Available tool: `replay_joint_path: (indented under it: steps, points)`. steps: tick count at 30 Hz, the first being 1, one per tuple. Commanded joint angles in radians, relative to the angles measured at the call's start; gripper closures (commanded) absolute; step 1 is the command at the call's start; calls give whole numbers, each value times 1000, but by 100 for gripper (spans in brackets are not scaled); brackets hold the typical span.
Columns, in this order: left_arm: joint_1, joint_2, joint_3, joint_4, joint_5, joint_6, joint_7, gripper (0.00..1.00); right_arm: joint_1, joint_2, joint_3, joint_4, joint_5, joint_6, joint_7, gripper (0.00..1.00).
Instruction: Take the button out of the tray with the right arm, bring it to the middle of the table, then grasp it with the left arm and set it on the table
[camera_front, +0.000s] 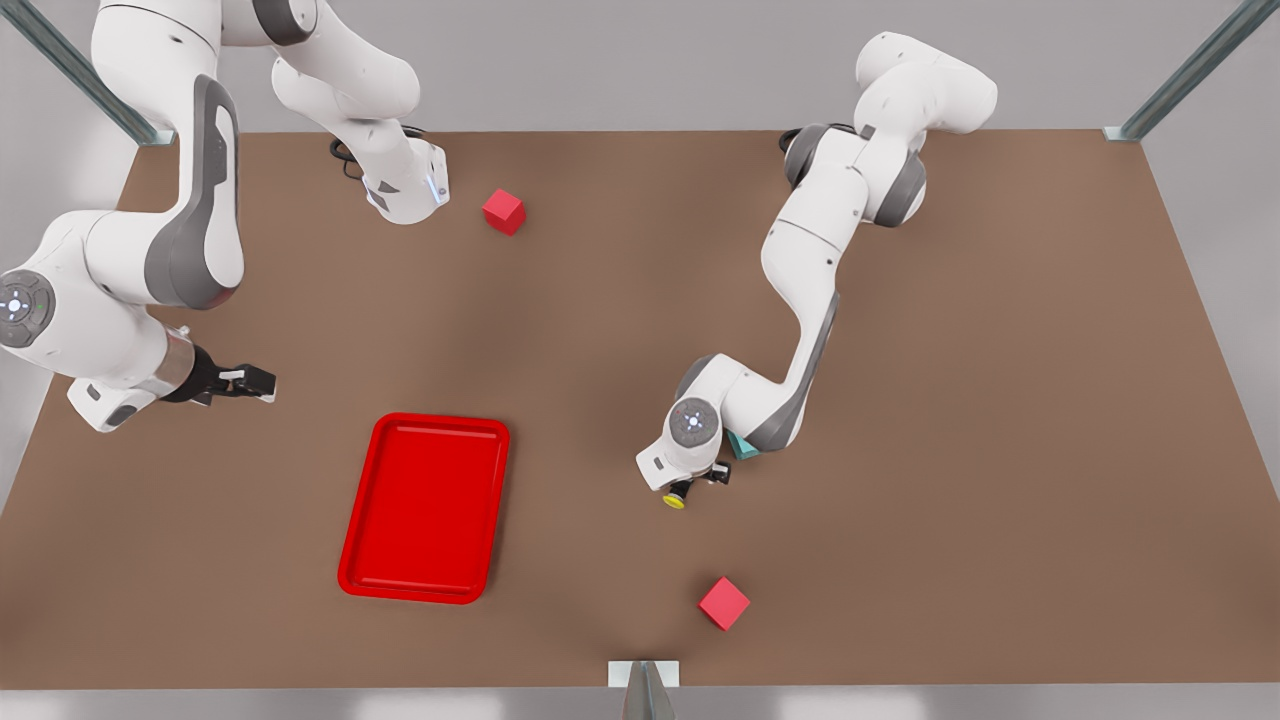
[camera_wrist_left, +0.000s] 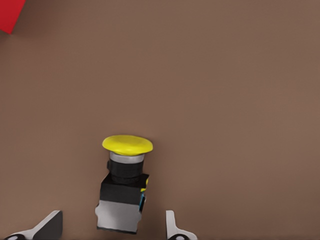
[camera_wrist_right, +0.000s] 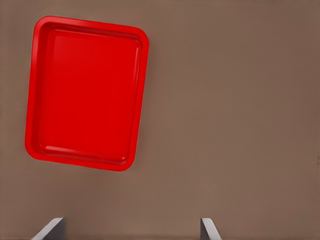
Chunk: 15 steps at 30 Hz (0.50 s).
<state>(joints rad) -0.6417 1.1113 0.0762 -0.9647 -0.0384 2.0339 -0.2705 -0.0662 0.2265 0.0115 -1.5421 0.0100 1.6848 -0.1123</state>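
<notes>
**Approach stage: button at mid-table between parted left fingers**

Reading the front view from its left: the right gripper (camera_front: 262, 383) waits above bare table (camera_front: 1000, 420), at about ten o'clock from the tray (camera_front: 425, 508). Its fingers (camera_wrist_right: 52, 229) are spread and hold nothing; its wrist camera looks down on the red tray, which has nothing in it.

Further along, a red cube (camera_front: 504, 211) lies at about one o'clock from the tray, well apart from it.

At about three o'clock from the tray you find the left gripper (camera_front: 698, 487) low over the button (camera_front: 677, 494), near mid-table. In the left wrist view the button (camera_wrist_left: 125, 185) sits between the fingertips (camera_wrist_left: 50, 226), and a gap shows on each side, so the jaws look parted rather than clamped. Whether the button's body rests flat on the table you cannot tell here.

A teal cube (camera_front: 742, 446) peeks out beside this arm's wrist; a second red cube (camera_front: 724, 603) lies at about five o'clock from the button.

Judged from this, the left grasp is still to be made. Lower straight onto the button with the fingers wide, so neither pad drags it or clips the yellow cap, and clear the teal cube as you descend.
</notes>
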Motion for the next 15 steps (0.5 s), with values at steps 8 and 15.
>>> replay_joint_path:
  steps: [8,15]
  points:
    - [-6,12,-13,9,-2,38,85,0,-3,11,-2,4,2,7,-86,0]
    - [-6,25,-9,3,5,68,134,0,-3,10,-4,5,1,13,-86,0]
